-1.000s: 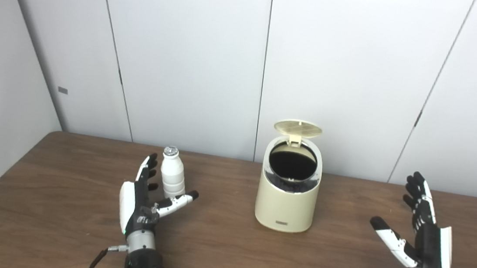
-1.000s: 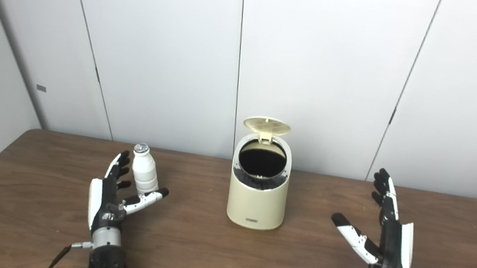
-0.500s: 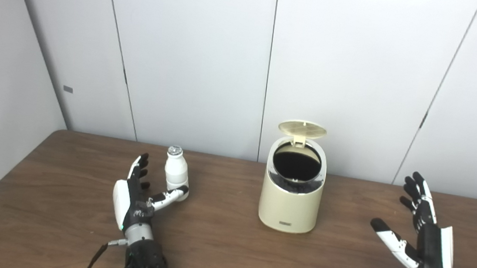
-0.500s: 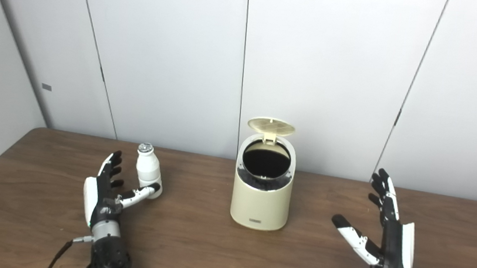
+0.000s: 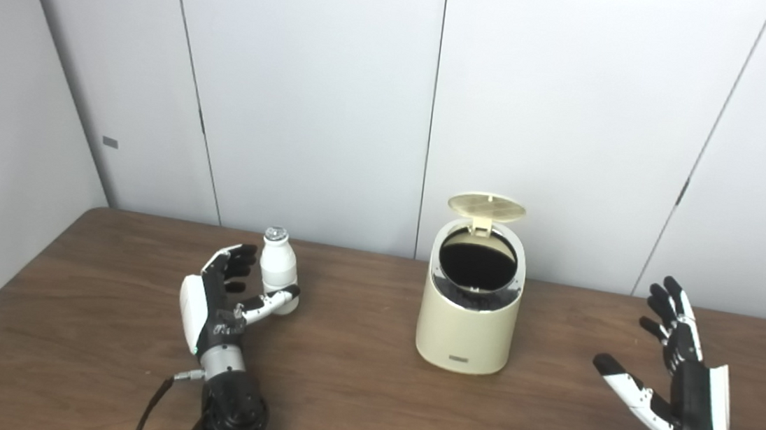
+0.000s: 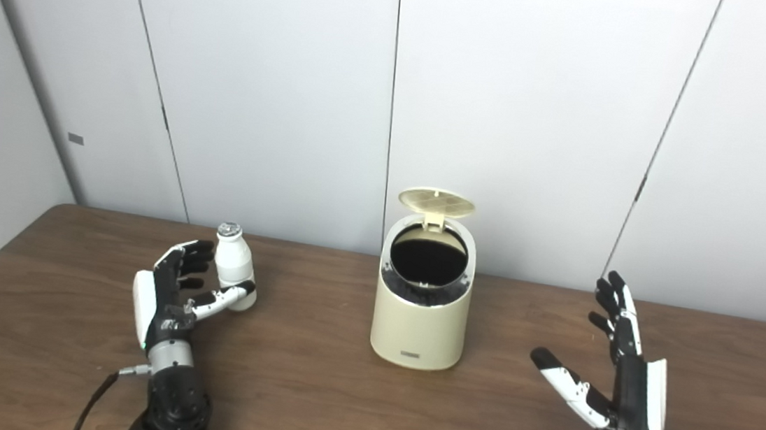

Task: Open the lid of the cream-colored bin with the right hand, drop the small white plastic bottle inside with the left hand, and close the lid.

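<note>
The small white plastic bottle [image 5: 277,271] stands upright on the left of the brown table [image 5: 351,394]. My left hand [image 5: 224,294] is closing around it, with the fingers curled close to its left side and the thumb across its lower front. The cream-colored bin [image 5: 466,332] stands at the table's middle. Its round lid [image 5: 487,207] is flipped up at the back, and the dark opening [image 5: 478,261] shows. My right hand [image 5: 680,373] is open and empty, palm facing the bin, to the right of the bin and apart from it.
White wall panels [image 5: 324,97] rise directly behind the table's back edge. A black cable [image 5: 150,410] trails from my left wrist to the front edge. Bare tabletop lies between the bottle and the bin.
My left hand's fingers have curled from spread open to partly closed around the bottle, and the bottle has shifted slightly left and up in the picture. The right hand and the bin are unchanged.
</note>
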Motion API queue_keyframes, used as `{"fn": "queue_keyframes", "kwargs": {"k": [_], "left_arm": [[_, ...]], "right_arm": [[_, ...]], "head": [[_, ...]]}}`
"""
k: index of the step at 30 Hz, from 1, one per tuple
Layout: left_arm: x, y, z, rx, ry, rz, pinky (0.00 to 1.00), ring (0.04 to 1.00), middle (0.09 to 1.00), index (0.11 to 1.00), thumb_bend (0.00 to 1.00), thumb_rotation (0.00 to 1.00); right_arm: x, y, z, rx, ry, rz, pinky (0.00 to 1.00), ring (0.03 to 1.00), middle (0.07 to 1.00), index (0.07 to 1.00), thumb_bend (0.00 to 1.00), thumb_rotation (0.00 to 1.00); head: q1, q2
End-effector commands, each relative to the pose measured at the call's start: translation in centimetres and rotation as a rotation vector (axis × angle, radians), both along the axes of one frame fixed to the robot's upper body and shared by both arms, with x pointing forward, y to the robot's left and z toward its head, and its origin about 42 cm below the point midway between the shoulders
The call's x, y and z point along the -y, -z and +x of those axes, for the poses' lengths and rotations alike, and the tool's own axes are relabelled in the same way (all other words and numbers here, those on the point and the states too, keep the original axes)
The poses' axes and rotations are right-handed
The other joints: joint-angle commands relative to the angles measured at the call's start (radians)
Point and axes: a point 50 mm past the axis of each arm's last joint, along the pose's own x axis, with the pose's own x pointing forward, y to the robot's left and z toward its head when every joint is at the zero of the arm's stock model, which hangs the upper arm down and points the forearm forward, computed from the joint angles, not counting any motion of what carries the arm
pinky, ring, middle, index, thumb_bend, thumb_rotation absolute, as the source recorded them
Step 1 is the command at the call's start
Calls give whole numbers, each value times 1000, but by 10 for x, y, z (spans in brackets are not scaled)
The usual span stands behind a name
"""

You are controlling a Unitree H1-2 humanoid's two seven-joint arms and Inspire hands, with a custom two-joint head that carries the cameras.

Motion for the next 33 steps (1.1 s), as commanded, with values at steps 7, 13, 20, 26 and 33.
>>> {"fn": "queue_keyframes", "kwargs": {"k": [7,13,20,26,33], "left_arm": [[10,-20,16,56,60,-9,614,682,678,664,938,0],[14,-20,17,58,69,-11,601,670,665,651,904,0],[4,-24,18,138,-8,-12,415,466,489,508,527,0],[-4,-33,22,173,-48,-2,339,420,465,496,504,0],[-5,-42,22,212,-38,-46,352,444,473,486,504,0]], "right_arm": [[9,16,-12,-34,6,-8,854,909,909,940,783,598],[9,16,-12,-36,12,-16,838,903,908,936,776,597],[7,14,-14,-28,10,-14,822,894,901,933,768,597],[8,15,-15,-26,15,-26,812,889,898,930,749,595],[9,17,-15,-35,17,-14,865,906,909,937,747,592]], "head": [[-1,0],[-5,0],[-12,0],[-12,0],[-11,-3]]}}
